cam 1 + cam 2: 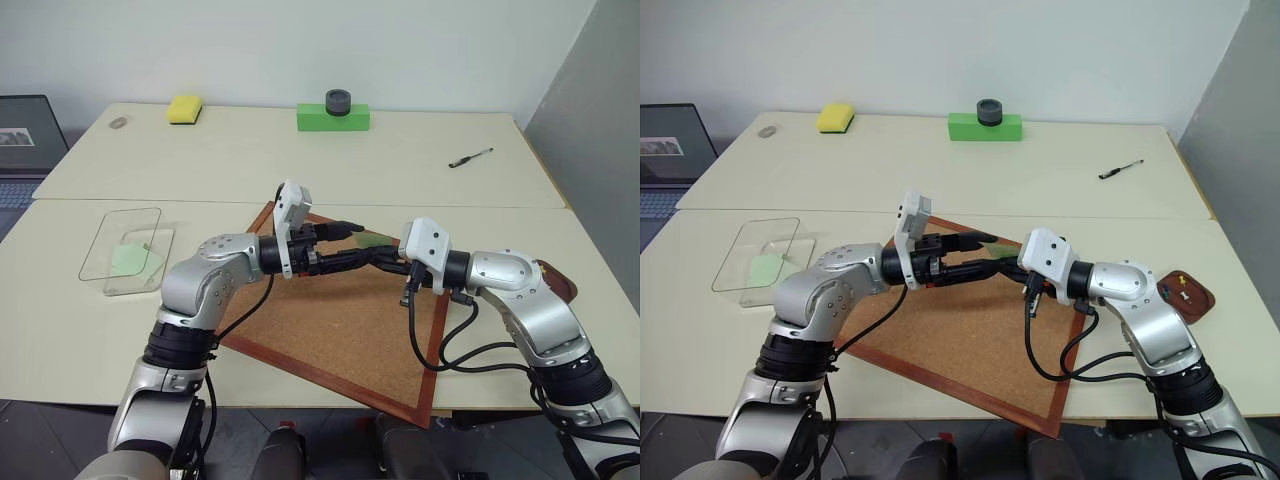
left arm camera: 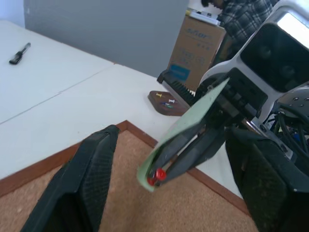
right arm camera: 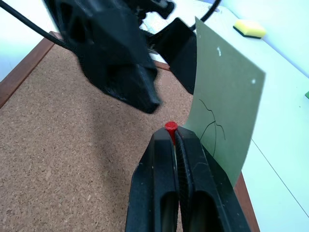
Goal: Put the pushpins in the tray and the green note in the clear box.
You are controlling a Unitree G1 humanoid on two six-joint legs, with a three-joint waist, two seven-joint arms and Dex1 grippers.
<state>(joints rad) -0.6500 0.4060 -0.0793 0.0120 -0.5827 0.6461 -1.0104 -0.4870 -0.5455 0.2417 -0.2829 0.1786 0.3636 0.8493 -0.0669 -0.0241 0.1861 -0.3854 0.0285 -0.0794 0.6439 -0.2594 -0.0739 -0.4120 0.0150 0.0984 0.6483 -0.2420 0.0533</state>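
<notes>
My right gripper (image 3: 175,137) is shut on a red pushpin (image 3: 171,127), held above the cork board. The pale green note (image 3: 223,96), with a pen scribble on it, stands up from the pin beside the fingers and seems stuck on it. My left gripper (image 2: 176,140) is open, with one finger (image 2: 91,179) on each side of the note and apart from it. The dark brown tray (image 1: 1187,293) lies at the table's right edge and holds a few pushpins (image 2: 166,102). The clear box (image 1: 122,250) sits at the left with another pale green slip (image 1: 131,260) inside.
A cork board (image 1: 340,335) with a red-brown frame lies under both grippers. At the back are a bright green block (image 1: 333,119) topped by a black cylinder, a yellow sponge (image 1: 184,109) and a pen (image 1: 470,157). A laptop (image 1: 25,135) sits far left.
</notes>
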